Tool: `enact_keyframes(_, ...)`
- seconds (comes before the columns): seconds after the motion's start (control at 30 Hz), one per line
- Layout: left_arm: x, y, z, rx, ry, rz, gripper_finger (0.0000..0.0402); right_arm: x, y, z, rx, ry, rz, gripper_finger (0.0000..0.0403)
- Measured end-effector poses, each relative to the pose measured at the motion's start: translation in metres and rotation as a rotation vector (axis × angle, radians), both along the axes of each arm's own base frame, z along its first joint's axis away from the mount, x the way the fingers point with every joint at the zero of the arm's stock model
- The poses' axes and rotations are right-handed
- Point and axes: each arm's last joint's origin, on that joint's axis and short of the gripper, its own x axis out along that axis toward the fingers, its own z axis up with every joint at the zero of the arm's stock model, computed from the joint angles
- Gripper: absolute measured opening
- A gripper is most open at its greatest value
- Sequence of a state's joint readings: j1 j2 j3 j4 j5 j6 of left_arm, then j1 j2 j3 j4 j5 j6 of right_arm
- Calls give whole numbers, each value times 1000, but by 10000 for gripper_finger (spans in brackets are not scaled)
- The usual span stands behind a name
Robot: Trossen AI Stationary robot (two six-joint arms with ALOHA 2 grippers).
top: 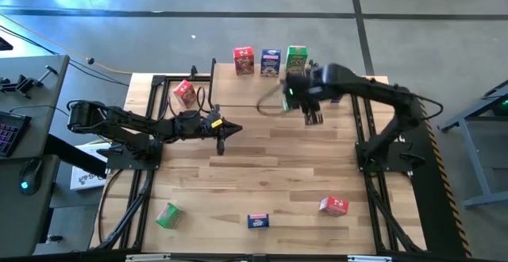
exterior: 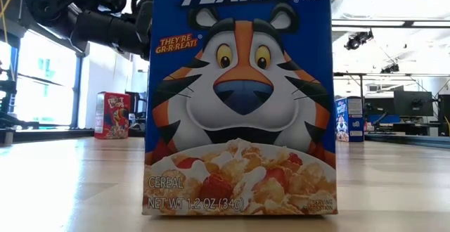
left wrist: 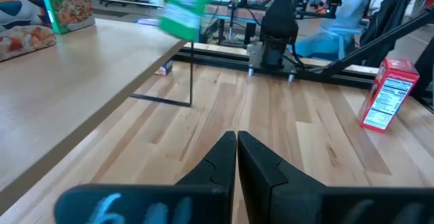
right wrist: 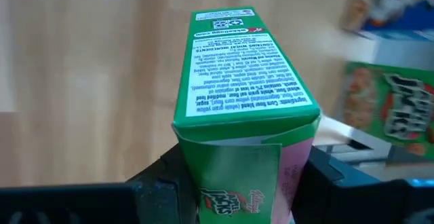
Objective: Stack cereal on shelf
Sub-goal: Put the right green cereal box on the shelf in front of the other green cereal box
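Green cereal box (right wrist: 245, 108) clamped between right tool (right wrist: 237, 183) fingers, over shelf (left wrist: 81, 81)

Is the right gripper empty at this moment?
No, the right gripper is closed on a green cereal box, which sits between its two dark fingers.

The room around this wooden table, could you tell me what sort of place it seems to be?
Probably a robotics lab or workshop. The slatted table stands on a bare concrete floor, a keyboard and mouse sit at a desk beside it, and monitors and ceiling spotlights show in the room behind.
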State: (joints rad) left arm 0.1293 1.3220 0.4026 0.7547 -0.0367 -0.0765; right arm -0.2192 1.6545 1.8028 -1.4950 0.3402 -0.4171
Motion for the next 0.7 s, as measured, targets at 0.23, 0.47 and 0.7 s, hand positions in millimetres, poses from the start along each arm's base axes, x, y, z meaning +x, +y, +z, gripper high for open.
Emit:
enact_keyframes(0.23,0,-3,0,17,3,-22,7,16,-50,0,38,36,-50,151)
enact_keyframes(0.47,0,-4,0,25,5,-30,7,20,-61,2,-35,40,-79,151)
enact_keyframes(0.7,0,-4,0,26,5,-30,7,17,-66,2,-48,47,-98,151)
